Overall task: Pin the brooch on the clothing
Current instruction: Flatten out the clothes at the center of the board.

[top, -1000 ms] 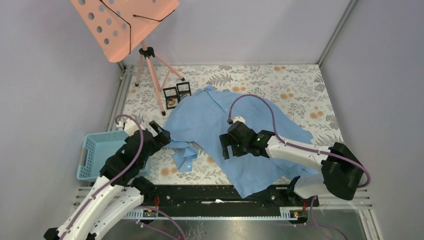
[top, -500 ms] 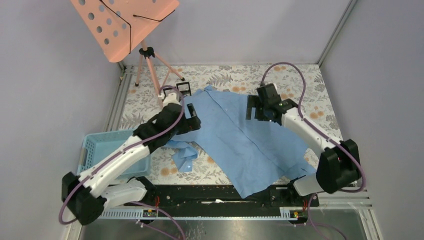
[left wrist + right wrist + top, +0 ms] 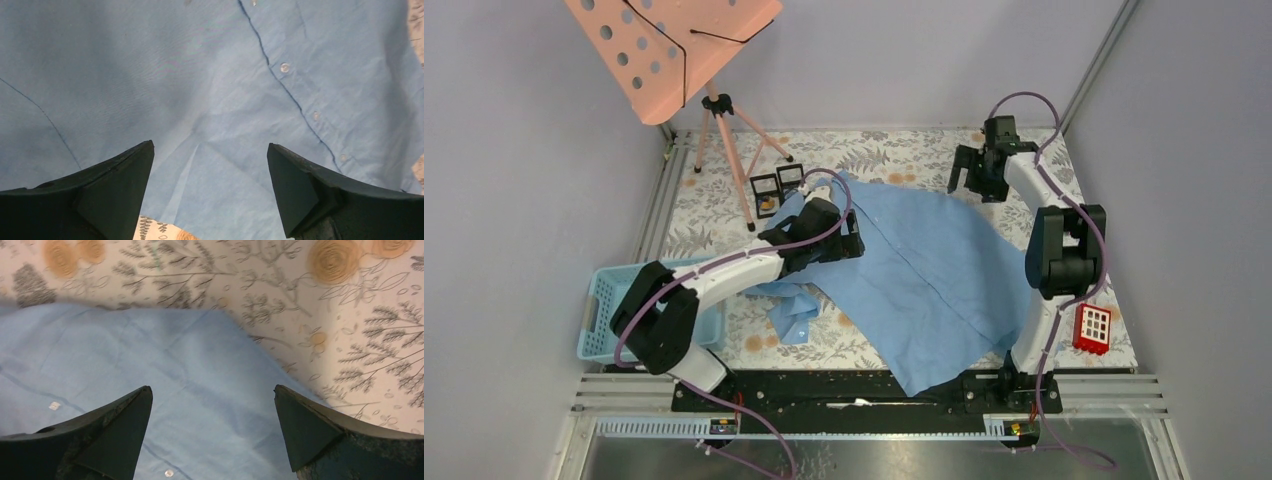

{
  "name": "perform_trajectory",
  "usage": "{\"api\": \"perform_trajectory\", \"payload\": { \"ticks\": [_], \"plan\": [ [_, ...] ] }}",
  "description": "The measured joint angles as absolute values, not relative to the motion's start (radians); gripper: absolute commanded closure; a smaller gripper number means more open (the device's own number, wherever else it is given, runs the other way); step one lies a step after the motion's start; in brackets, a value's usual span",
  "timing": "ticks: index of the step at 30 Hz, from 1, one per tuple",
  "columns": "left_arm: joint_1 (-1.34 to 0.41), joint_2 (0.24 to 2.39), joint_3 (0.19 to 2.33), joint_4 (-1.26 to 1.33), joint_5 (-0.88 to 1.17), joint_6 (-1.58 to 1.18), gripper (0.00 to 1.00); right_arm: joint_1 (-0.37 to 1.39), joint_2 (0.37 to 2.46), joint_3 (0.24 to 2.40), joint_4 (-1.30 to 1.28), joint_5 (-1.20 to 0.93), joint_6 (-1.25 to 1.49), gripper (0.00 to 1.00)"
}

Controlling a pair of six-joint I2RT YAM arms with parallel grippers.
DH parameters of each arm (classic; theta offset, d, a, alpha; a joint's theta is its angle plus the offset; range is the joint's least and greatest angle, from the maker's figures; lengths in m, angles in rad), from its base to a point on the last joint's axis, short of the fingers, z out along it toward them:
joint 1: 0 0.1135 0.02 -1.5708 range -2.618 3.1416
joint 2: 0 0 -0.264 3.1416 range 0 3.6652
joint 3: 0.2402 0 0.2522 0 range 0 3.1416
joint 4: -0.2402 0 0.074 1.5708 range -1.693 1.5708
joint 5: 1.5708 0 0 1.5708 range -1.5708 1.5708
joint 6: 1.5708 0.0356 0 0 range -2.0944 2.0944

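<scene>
Clothing point(image 3: 924, 270), a light blue button-up shirt of thin woven fabric, lay spread and lightly creased across the middle of the counter point(image 3: 894, 152), running from the far edge toward the near edge. Its dark-stitched placket point(image 3: 295, 102) was dotted with small pale buttons point(image 3: 285, 67). Toward the near left corner stood a light blue plastic basket point(image 3: 604, 300) with a gridded wall, and a crumpled sleeve point(image 3: 794, 312) lay near it. The left jaws hung spread wide over the clothing's left half, with nothing between them but the fabric below. The right jaws, likewise wide apart and empty, hovered near the far right corner, over the clothing's far edge where cloth met the counter's floral print. A small red object point(image 3: 1092, 328) with pale squares on its face sat by the right edge.
</scene>
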State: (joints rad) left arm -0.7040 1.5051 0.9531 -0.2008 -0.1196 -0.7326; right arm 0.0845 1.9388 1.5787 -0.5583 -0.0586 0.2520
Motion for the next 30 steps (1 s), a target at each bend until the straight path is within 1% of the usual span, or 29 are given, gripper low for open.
{"api": "perform_trajectory", "payload": {
  "ticks": [4,12,16,24,30],
  "plan": [
    [-0.709,1.554,0.954,-0.191,-0.144,-0.701,0.04,0.026,2.025,1.634,-0.590,-0.101,0.227,0.00],
    [-0.710,1.667,0.982,-0.194,-0.162,-0.671,0.04,-0.038,2.148,1.755,-0.667,-0.136,0.176,0.00],
    [-0.710,1.670,0.982,-0.191,-0.162,-0.671,0.04,-0.051,2.192,1.808,-0.710,-0.161,0.143,0.00],
    [-0.710,1.667,0.981,-0.201,-0.159,-0.671,0.03,-0.049,2.203,1.814,-0.783,-0.264,0.078,0.02],
    [-0.710,1.609,0.979,-0.242,-0.157,-0.669,0.03,-0.048,2.245,1.826,-0.818,-0.310,0.051,0.03]
  ]
}}
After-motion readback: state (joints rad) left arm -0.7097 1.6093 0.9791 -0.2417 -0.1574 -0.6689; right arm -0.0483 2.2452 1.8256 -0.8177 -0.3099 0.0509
